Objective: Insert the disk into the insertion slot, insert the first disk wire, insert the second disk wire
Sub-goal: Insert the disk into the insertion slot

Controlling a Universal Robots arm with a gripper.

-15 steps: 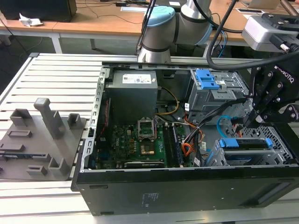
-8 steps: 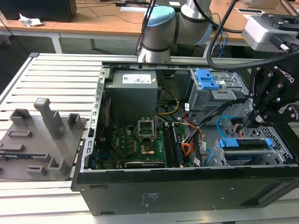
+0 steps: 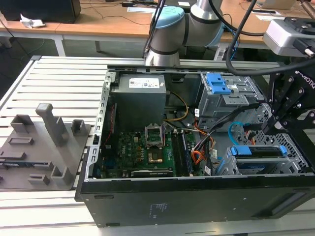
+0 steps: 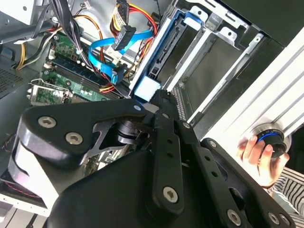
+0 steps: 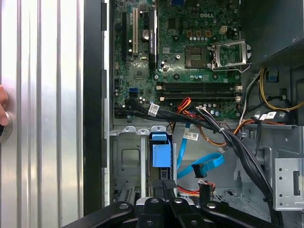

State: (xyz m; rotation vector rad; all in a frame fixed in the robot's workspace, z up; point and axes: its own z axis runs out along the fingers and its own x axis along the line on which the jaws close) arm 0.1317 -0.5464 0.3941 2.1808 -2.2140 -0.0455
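- Your slatted bare-aluminium tabletop [image 3: 54, 83] carries the open black sheet-steel computer case [image 3: 197, 196], which lies on its side with its inside facing up.
- Inside it, the green printed motherboard [image 5: 190, 61] is the broadest part. It is flat and matte, studded with sockets and long black slots.
- The insertion slot [image 3: 295, 155] is a low grey cage of perforated sheet metal in the case's corner at the exterior view's right. Its bay is occupied, so you can take the first step as done or very nearly done.
- The end effector [image 5: 167, 184], made of black bolted links, has its fingers drawn together with nothing between them. Its tips hover above the disk, not touching it.
- The disk [image 5: 160, 154] is a flat slab in a glossy blue plastic carrier, and it sits in that slot between the cage walls.
- The first disk wire [image 4: 140, 14] is a bundle of thin red, orange, yellow and black leads. It hangs loose over the motherboard side, apart from the disk, so this step is left for you.
- The second disk wire [image 4: 102, 47] is a thin, flat, limp light-blue cable. It loops freely and its small black plug dangles unplugged, so this step is left too.
- A person's hand [image 4: 256, 151] rests on a round blue-topped knob beside the case.
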